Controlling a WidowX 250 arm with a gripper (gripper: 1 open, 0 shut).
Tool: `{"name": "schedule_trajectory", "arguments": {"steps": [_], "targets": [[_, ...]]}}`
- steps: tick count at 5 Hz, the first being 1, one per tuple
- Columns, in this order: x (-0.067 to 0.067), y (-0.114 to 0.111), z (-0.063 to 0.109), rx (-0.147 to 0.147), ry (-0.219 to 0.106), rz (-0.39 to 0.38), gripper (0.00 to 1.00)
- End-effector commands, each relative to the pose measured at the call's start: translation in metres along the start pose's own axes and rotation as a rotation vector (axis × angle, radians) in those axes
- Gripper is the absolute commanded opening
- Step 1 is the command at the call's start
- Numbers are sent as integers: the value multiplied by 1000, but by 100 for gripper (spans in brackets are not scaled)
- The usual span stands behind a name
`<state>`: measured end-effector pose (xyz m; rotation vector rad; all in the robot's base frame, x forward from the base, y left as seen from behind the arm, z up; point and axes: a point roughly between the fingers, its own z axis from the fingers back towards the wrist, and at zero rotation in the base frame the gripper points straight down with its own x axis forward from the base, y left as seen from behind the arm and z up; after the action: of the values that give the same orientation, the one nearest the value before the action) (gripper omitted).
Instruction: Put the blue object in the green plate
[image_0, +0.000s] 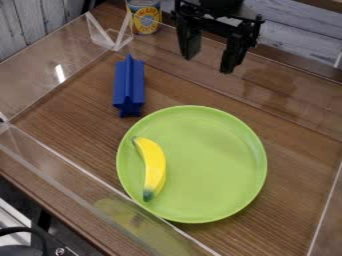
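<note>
The blue object (127, 86) lies on the wooden table, left of centre, its long side pointing away from the camera, just beyond the upper left rim of the green plate (214, 155). A yellow banana (151, 168) rests on the plate's left part. My black gripper (213, 52) hangs at the back of the table, to the right of and beyond the blue object, well apart from it. Its two fingers point down with a clear gap and nothing between them.
Clear plastic walls (54, 160) enclose the wooden table on the left, front and right. A yellow-labelled container (144, 17) stands at the back edge, beside a folded clear sheet (110, 35).
</note>
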<state>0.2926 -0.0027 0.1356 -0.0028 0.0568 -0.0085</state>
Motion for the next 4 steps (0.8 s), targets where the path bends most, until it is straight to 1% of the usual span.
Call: {"name": "schedule_trajectory", "arguments": {"steps": [1, 2, 3, 4], "targets": [[-2, 10, -7, 1, 17, 45, 100], [-8, 29, -12, 0, 17, 124, 100], [-13, 58, -13, 0, -3, 201, 100], [-15, 85, -15, 3, -20, 248, 100]]}}
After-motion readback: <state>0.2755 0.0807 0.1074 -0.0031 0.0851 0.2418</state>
